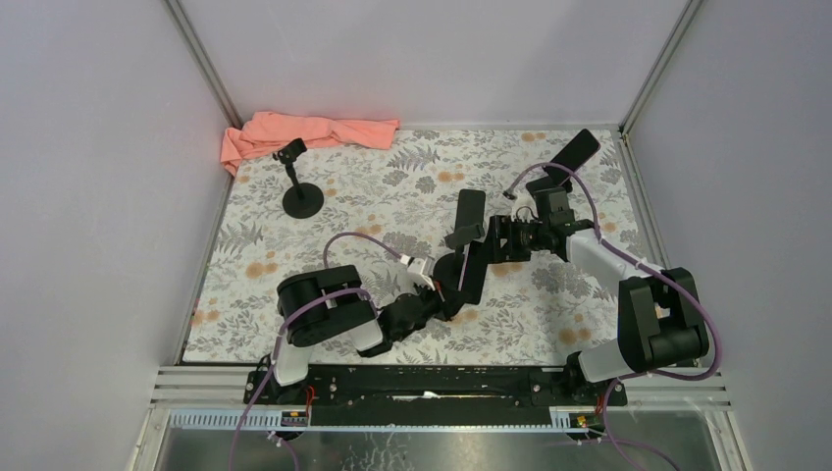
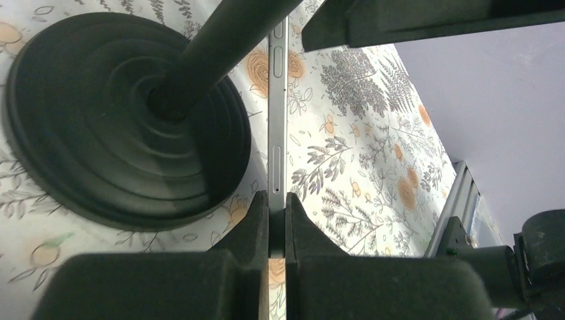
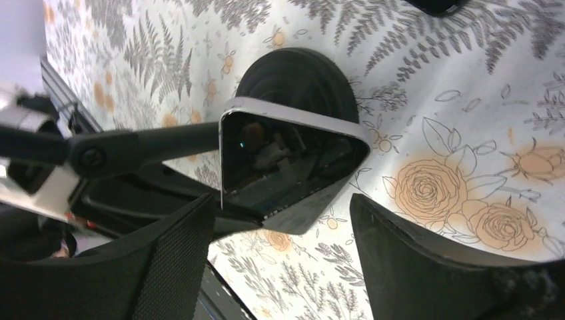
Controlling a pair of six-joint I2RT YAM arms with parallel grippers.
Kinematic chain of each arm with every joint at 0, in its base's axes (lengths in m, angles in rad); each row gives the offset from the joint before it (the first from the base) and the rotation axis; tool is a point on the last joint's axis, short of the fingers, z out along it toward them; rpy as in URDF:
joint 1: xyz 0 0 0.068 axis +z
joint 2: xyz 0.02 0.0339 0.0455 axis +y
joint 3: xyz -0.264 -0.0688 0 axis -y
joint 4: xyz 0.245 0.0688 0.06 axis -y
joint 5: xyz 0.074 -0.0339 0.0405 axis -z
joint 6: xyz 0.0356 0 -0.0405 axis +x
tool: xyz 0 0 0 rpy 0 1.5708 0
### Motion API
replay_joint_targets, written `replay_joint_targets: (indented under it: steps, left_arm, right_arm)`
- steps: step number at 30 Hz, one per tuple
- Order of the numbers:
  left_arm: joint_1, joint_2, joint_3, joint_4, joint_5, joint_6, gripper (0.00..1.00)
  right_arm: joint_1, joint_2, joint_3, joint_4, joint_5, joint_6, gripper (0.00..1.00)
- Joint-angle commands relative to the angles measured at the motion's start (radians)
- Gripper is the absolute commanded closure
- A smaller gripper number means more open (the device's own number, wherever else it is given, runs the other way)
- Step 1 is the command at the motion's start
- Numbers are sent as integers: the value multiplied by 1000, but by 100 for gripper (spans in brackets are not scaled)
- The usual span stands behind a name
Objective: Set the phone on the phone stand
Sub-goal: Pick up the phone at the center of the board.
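Note:
The phone (image 1: 471, 210) is a dark slab with a silver rim, held upright above mid-table. My left gripper (image 1: 467, 260) is shut on its lower end. In the left wrist view the fingers (image 2: 260, 220) pinch the phone's thin silver edge (image 2: 278, 127), right beside the phone stand's round black base (image 2: 120, 120) and slanting stem (image 2: 226, 33). My right gripper (image 1: 498, 240) is open just right of the phone. In the right wrist view its wide-apart fingers (image 3: 180, 247) frame the phone's dark screen (image 3: 286, 157), with the stand base (image 3: 296, 77) behind it.
A second black stand (image 1: 301, 196) with a round base stands at the back left. An orange cloth (image 1: 304, 132) lies along the back edge. A black slab (image 1: 575, 150) sticks up at the back right. Grey walls enclose the floral table (image 1: 294, 285).

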Motion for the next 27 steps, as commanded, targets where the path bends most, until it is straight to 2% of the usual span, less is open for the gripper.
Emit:
replay_joint_targets:
  steps: [1, 4, 8, 16, 19, 24, 27]
  left_arm:
    - [8, -43, -71, 132, 40, 44, 100]
    - [8, -74, -112, 151, 93, 55, 100]
    - [7, -120, -164, 172, 176, 74, 100]
    - [-4, -229, -223, 141, 292, 134, 100]
    - [-9, -290, -225, 84, 353, 170, 100]
    - [-29, -444, -204, -108, 419, 256, 100]
    - [-39, -531, -194, -206, 442, 295, 100]
  right_arm:
    - [-36, -37, 95, -145, -175, -279, 15]
    - [-111, -50, 132, -255, -259, -425, 10]
    - [-199, -87, 160, -374, -351, -577, 8]
    - [-303, -214, 146, -411, -353, -685, 6]
    - [-308, -280, 145, -407, -293, -710, 4]
    - [-308, -376, 164, -388, -172, -707, 0]
    - [-308, -351, 225, -497, -180, -703, 0]
